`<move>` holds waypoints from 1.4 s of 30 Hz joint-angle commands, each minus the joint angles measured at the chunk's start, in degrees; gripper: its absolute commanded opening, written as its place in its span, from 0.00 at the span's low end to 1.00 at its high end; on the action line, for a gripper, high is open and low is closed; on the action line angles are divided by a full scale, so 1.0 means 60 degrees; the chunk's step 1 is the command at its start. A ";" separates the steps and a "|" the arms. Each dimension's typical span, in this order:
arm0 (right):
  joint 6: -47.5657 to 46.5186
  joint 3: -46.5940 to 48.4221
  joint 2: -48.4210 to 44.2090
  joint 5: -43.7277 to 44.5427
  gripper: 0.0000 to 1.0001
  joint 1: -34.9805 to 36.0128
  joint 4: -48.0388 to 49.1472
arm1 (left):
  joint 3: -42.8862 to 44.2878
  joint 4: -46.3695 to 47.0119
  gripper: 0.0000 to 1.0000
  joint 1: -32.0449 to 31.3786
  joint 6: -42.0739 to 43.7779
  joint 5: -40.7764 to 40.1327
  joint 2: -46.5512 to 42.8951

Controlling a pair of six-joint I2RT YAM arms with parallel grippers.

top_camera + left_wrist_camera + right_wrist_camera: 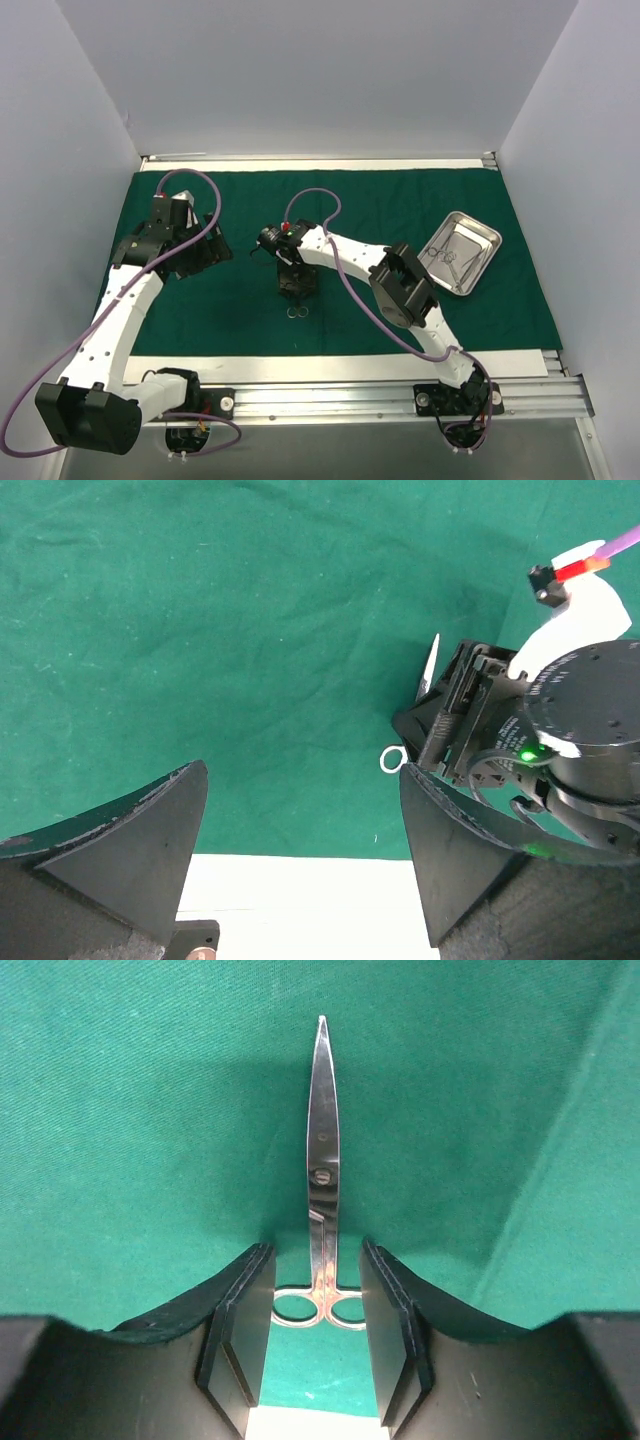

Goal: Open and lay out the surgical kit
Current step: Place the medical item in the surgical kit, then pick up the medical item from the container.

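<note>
The dark green drape (400, 210) lies spread flat on the table. The steel tray (490, 240) sits on it at the right, with a thin silver instrument (450, 262) inside. A pair of silver scissors (322, 1160) lies on the drape in the middle, rings (297, 312) toward the front. My right gripper (315, 1330) is open, low over the scissors, its fingers either side of the rings without touching them. My left gripper (300, 850) is open and empty over the drape (200, 630) at the left (205, 255). It sees one scissor ring (391, 759).
A white strip of table (300, 368) runs along the drape's front edge, with an aluminium rail (400, 395) under the arm bases. White walls close the left, back and right. A crease (560, 1160) runs through the drape to the right of the scissors.
</note>
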 commanded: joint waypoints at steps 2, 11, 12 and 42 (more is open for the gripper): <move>-0.0083 0.0956 -0.0461 0.0352 0.40 -0.0101 -0.0914 | 0.0019 0.0487 0.86 0.0066 0.0069 0.0142 -0.0003; -0.1122 0.0713 -0.3622 0.0764 0.43 -0.2676 -0.1195 | -0.0216 0.1789 0.85 0.0066 0.1196 0.1604 0.0640; -0.1224 0.0058 -0.3988 0.0734 0.44 -0.3071 -0.1063 | -0.0186 0.2081 0.85 0.0066 0.1270 0.1767 0.0743; -0.3760 -0.3743 -0.3774 0.0163 0.36 -1.0165 0.1134 | 0.2289 0.2260 0.82 -0.0080 0.2633 0.3116 0.4611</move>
